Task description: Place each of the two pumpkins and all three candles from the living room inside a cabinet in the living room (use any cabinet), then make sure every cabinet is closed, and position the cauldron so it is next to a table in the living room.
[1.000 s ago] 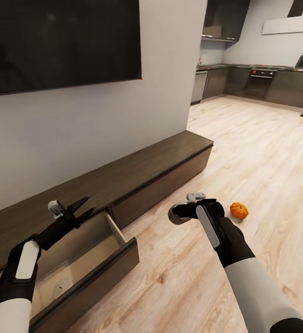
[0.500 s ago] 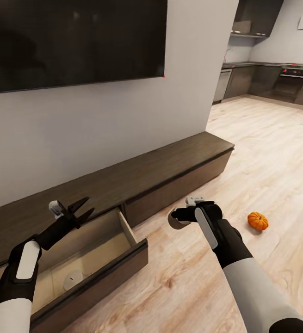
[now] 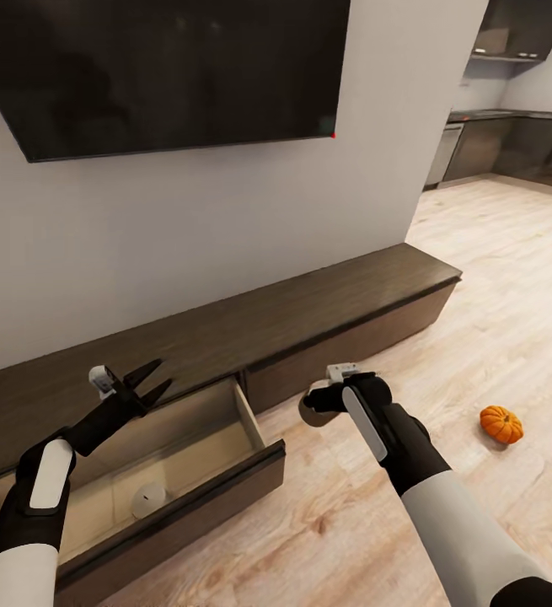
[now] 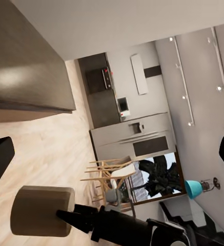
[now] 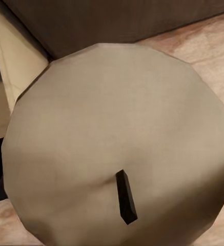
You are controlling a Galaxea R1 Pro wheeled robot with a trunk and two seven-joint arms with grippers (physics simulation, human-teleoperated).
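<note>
Grey-brown candles (image 3: 313,406) (image 3: 147,499), two; one pumpkin (image 3: 501,423)

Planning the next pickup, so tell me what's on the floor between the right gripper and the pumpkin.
Head view: only bare wood floor lies between the right gripper, which holds a candle, and the pumpkin.

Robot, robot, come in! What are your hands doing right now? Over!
Left tool open above the open drawer. Right tool shut on a candle. Another candle in the drawer. Pumpkin on the floor; path clear.
</note>
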